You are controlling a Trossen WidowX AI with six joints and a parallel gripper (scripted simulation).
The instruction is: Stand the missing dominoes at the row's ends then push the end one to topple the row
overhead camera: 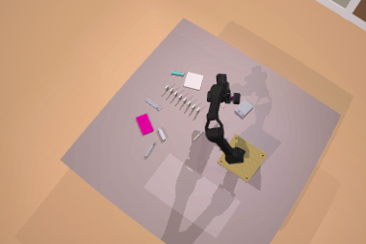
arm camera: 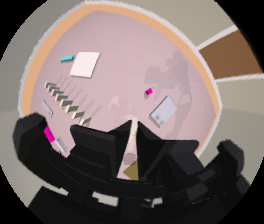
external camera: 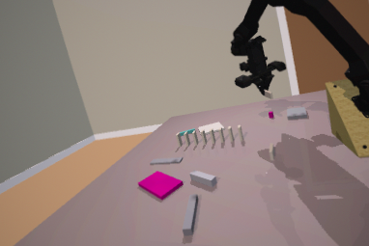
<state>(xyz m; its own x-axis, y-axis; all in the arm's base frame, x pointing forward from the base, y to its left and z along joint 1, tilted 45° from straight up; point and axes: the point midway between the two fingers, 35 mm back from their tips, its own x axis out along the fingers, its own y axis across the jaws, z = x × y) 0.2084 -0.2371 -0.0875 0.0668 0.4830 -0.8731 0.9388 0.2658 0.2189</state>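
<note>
A row of several cream dominoes [overhead camera: 184, 100] [external camera: 212, 137] [arm camera: 67, 102] stands upright on the grey-mauve table [overhead camera: 115, 152] [external camera: 121, 206], evenly spaced. My gripper [external camera: 265, 90] [arm camera: 133, 122] is shut on a cream domino [external camera: 269, 95] [arm camera: 134, 120], whose end pokes out between the fingertips. It holds the domino high above the table, off to the side of the row, well clear of it. Another loose cream domino [overhead camera: 197, 136] [external camera: 272, 151] is on the table between the row and the arm's base, seemingly standing upright. The arm largely hides the fingertips in the top view.
A white square [overhead camera: 194, 80] [external camera: 211, 127] and teal bar [overhead camera: 177, 74] lie beside the row. A magenta plate [overhead camera: 145, 124] [external camera: 160, 184] and several grey blocks lie on its other side. A grey box [overhead camera: 243, 108] [arm camera: 163, 111] and small magenta cube [external camera: 270, 115] [arm camera: 149, 91] lie near the arm.
</note>
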